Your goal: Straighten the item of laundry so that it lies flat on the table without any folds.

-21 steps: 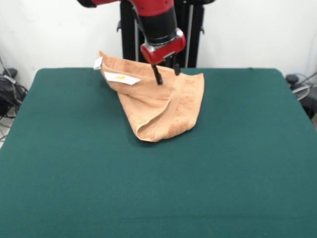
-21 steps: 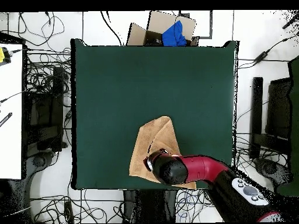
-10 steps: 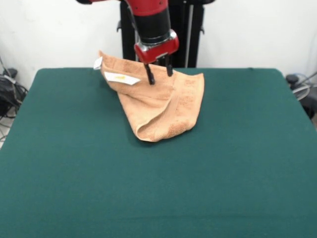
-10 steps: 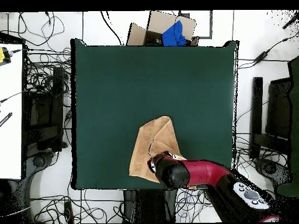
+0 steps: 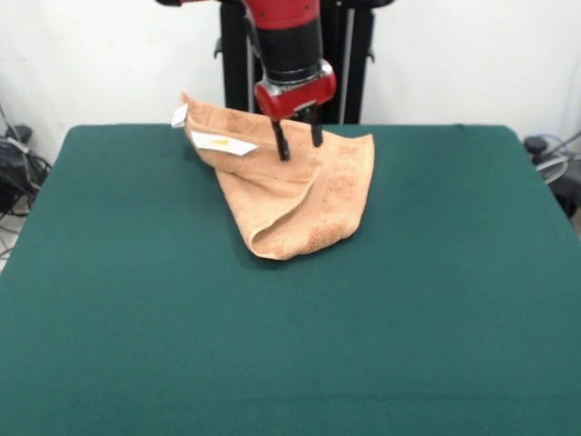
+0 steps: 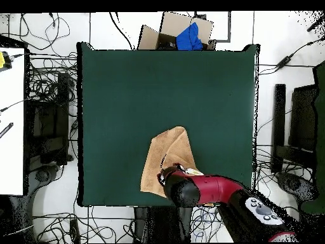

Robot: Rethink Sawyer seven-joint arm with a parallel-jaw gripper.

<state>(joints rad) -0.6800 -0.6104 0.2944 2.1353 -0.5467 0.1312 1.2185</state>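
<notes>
The item of laundry (image 5: 295, 195) is a light orange-tan towel lying folded and bunched at the far middle of the green table (image 5: 290, 336), with a white label (image 5: 223, 143) on its upper left part. In the overhead view the towel (image 6: 166, 152) lies near the table's bottom edge, partly under the arm. My gripper (image 5: 300, 145) hangs just above the towel's upper middle, open, with its two dark fingers (image 5: 282, 145) apart and nothing between them. From above, the arm's red and black wrist hides the gripper.
A cardboard box with a blue cloth (image 6: 189, 37) stands beyond the table's top edge in the overhead view. Cables (image 6: 44, 82) and dark stands (image 6: 279, 127) surround the table on the floor. The black pedestal (image 5: 238, 64) rises behind the towel.
The gripper shifted only slightly over the towel. The towel has kept its shape.
</notes>
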